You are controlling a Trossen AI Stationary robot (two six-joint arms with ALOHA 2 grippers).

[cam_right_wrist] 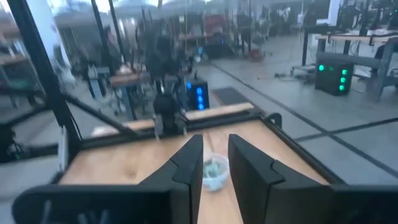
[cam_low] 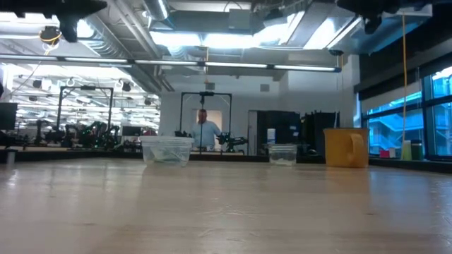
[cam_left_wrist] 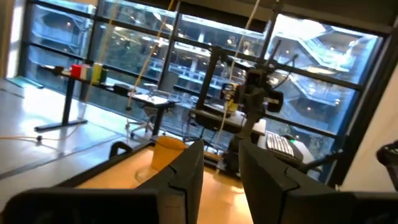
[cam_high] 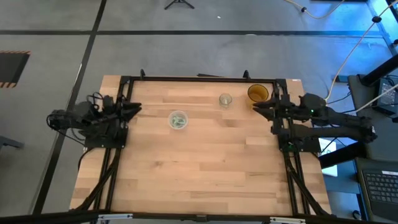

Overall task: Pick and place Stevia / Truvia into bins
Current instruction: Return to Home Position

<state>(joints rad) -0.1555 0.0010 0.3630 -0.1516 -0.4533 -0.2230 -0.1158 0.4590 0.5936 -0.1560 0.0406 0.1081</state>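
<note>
We counted three cups on the table (cam_high: pixel 205 174): a wide clear cup (cam_high: pixel 178 112) holding pale green Stevia sachets (cam_high: pixel 178 121), too bunched to count, a smaller clear cup (cam_high: pixel 225 99), and a yellow cup (cam_high: pixel 257 93). The left arm (cam_high: pixel 93 118) and right arm (cam_high: pixel 323 118) sat folded at opposite table edges. The left jaws and right jaws stood slightly parted, empty.

pale wooden table (cam_high: pixel 205 162), smooth with a faint sheen; wide cup (cam_high: pixel 178 120) of clear glossy plastic; amber cup (cam_high: pixel 257 93) translucent.
</note>
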